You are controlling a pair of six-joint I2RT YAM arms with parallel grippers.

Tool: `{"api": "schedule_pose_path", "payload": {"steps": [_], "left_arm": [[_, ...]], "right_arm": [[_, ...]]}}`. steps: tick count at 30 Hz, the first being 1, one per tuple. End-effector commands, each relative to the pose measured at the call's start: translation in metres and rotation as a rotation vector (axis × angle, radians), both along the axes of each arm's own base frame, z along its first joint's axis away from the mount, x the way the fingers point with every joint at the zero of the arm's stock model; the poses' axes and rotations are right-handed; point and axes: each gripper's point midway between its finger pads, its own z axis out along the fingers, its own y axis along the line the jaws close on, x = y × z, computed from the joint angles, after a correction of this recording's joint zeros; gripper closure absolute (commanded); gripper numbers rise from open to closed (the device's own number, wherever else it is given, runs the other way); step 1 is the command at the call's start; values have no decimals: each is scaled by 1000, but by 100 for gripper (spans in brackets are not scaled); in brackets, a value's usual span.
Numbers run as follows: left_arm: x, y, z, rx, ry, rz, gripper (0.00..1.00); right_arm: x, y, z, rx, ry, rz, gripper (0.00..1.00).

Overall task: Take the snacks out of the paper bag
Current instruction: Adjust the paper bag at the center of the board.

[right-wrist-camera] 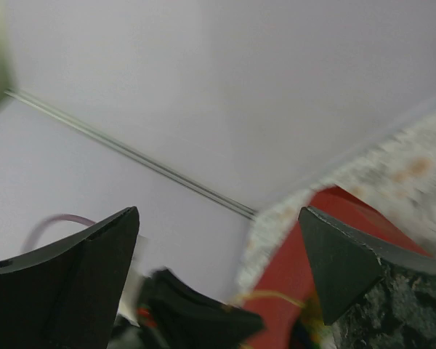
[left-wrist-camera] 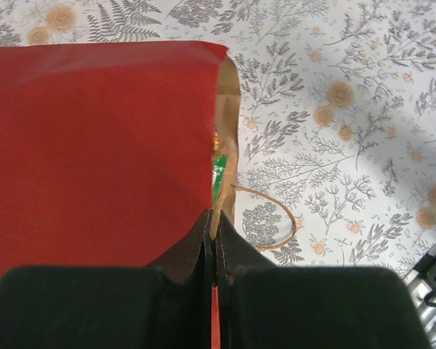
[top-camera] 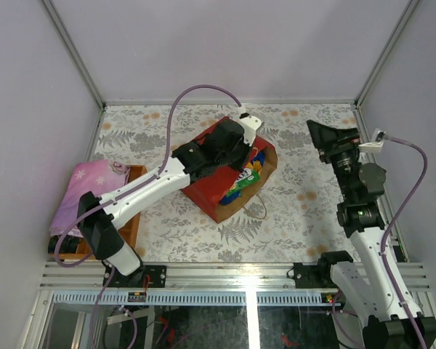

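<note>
Left gripper (left-wrist-camera: 212,222) pinched shut on string handle of red paper carrier bag (top-camera: 203,190), kraft-brown inside, mid-table, mouth toward right arm. Right gripper (right-wrist-camera: 218,214) spread wide, holding nothing, well apart from bag.

Risk: thin paper tearing or handle slipping from pinch under hard pull; bag sliding instead of opening.

Glossy snack packets (top-camera: 248,174), green, blue, yellow, bunched inside mouth. Other string handle (left-wrist-camera: 293,222) limp on floral tabletop (top-camera: 305,218).

White link shells on left arm (top-camera: 144,183) and right arm (top-camera: 378,265), black joint housings. Mauve cable (top-camera: 202,87) off each wrist. Matte black wedge fingers (right-wrist-camera: 349,269), pebbled surface on one.
</note>
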Motion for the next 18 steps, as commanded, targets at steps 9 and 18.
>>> {"api": "schedule_pose_path", "payload": {"steps": [9, 18], "left_arm": [[55, 72, -14, -2, -8, 273, 100], [58, 111, -27, 41, -13, 391, 100]], "right_arm": [[-34, 46, -261, -609, 709, 261, 13], [-40, 76, -307, -651, 736, 398, 20]]}}
